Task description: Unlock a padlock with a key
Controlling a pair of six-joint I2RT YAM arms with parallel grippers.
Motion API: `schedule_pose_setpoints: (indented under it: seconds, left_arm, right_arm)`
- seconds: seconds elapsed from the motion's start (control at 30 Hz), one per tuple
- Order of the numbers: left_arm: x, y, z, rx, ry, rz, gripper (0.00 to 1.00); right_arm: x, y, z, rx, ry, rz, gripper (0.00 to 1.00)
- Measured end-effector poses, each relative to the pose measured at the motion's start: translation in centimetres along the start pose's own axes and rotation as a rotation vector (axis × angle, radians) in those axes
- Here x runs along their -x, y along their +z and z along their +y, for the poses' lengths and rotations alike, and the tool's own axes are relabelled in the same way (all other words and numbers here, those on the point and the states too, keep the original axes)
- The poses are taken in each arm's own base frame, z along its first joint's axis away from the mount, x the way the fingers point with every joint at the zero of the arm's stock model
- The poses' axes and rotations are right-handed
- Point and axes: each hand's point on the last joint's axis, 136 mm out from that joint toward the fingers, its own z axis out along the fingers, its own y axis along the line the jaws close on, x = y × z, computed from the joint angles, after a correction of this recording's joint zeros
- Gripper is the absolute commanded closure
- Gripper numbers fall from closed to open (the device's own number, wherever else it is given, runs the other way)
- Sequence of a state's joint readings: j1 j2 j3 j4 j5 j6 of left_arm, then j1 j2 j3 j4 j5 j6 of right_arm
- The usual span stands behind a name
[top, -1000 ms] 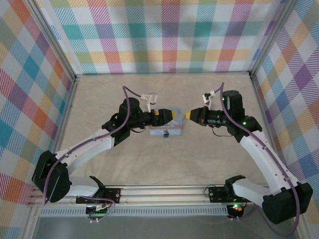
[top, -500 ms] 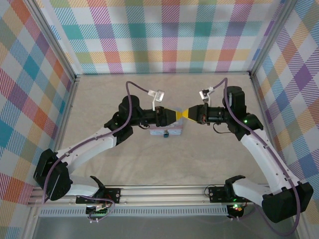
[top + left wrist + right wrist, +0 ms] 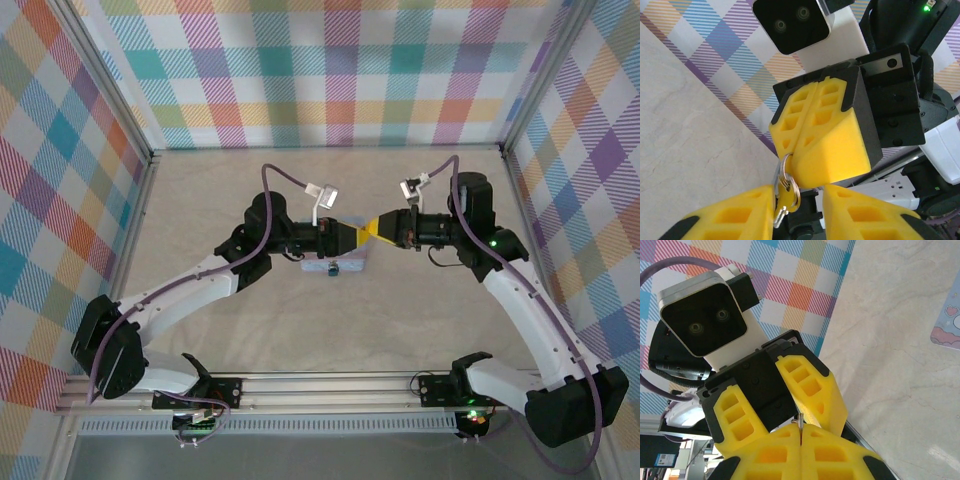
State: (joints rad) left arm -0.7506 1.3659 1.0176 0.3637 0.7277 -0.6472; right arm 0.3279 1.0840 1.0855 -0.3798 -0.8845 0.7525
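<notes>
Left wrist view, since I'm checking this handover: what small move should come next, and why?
Probably close the left gripper on the key. The right gripper, jaws shut, pinches the ring, and the key hangs from it between the left jaws, which stand apart and do not yet grip it.

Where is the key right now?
In the left wrist view, bottom centre: the key hangs on a ring pinched in the shut right tool, dangling inside the open left tool.

L hand (image 3: 354, 236) & R hand (image 3: 373, 230) tips yellow, key (image 3: 781, 212) silvery, walls (image 3: 330, 70) pastel plaid, table (image 3: 400, 310) beige marbled.
</notes>
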Motion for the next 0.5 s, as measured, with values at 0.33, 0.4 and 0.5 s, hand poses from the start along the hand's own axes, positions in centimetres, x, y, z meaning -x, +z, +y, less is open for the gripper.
schedule_pose_setpoints:
  seconds: [0.33, 0.4, 0.5]
  left_arm:
    - [-0.45, -0.38, 0.34, 0.034, 0.012, 0.015, 0.73]
    - [-0.42, -0.54, 0.24, 0.041, 0.014, 0.012, 0.74]
    - [-0.23, -0.73, 0.04, 0.045, 0.025, 0.003, 0.79]
  right_arm:
    - [-0.02, 0.0, 0.13, 0.007, -0.005, 0.002, 1.0]
    - [-0.03, 0.0, 0.14, 0.007, -0.005, 0.003, 1.0]
    - [-0.03, 0.0, 0.15, 0.007, -0.005, 0.003, 1.0]
